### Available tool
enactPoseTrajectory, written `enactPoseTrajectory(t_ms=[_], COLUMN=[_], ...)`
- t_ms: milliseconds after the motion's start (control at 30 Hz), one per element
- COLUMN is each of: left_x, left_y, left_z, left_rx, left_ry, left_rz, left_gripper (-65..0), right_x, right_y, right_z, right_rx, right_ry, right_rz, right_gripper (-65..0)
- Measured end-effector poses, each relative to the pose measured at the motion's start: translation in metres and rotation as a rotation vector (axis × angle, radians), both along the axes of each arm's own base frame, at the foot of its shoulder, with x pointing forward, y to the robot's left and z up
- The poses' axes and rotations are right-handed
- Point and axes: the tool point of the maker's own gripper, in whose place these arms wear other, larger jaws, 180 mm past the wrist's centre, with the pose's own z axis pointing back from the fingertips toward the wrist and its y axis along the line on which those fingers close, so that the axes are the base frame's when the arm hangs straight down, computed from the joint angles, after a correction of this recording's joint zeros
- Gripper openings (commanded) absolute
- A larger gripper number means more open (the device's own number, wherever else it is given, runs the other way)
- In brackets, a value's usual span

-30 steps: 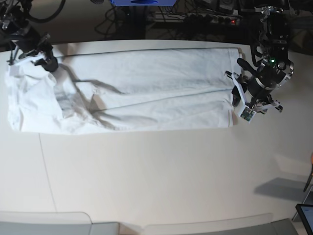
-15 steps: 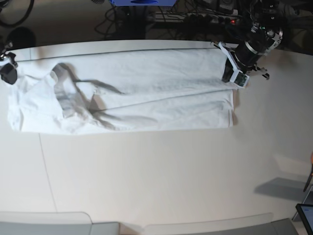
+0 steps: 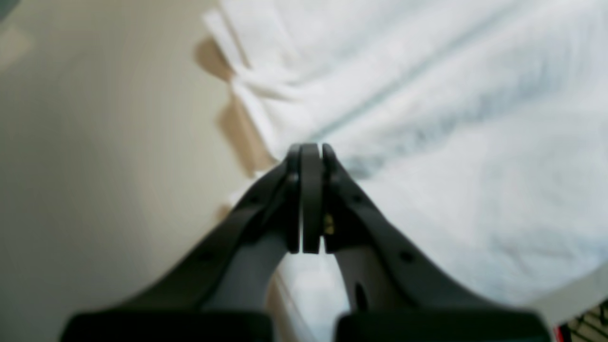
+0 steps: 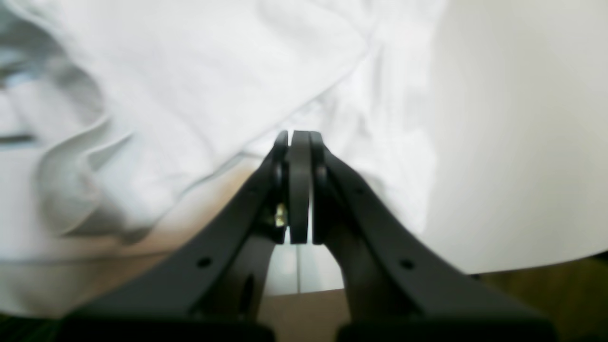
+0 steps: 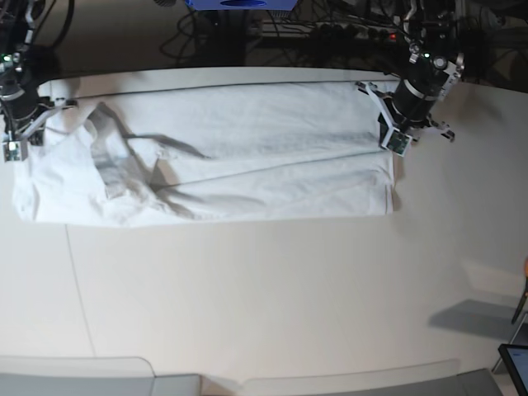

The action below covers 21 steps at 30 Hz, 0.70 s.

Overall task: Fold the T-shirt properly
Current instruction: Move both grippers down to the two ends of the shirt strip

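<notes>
Fabric of the T-shirt lies flat; left end effector and right end effector are both closed, empty.

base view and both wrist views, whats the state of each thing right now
T-shirt: lying flat on the table, folded lengthwise into a long band, crumpled at the collar end
left gripper: shut, empty, above the shirt's hem edge
right gripper: shut, empty, above the crumpled end
table: bearing the shirt

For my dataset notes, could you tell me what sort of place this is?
Probably a robotics lab: a pale worktable, cables and a power strip behind it, and two arms over a T-shirt.
</notes>
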Motion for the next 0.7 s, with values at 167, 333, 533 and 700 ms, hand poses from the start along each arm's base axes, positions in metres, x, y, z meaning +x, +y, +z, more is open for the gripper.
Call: enactPoseTrajectory(t_ms=[167, 333, 533, 700], left_x=[0.004, 0.027, 0.051, 0.064], left_y=[-0.022, -0.014, -0.013, -0.011], left_z=[-0.02, -0.029, -0.031, -0.03], left_rx=[0.019, 0.005, -0.007, -0.012], left_ry=[0.043, 0.028, 0.01, -0.003], left_rz=[-0.079, -0.024, -0.015, -0.007], left_gripper=[-65.0, -65.0, -65.0, -65.0], right_x=[0.006, 0.024, 0.038, 0.045], right_y=[0.015, 0.013, 0.012, 0.013], right_z=[-0.006, 0.006, 0.015, 0.02], right_rx=[-0.079, -0.103, -0.104, -0.102], right_ry=[-0.021, -0.073, -0.115, -0.133], right_rz=[0.022, 0.015, 0.01, 0.013], right_gripper=[-65.0, -65.0, -65.0, -65.0])
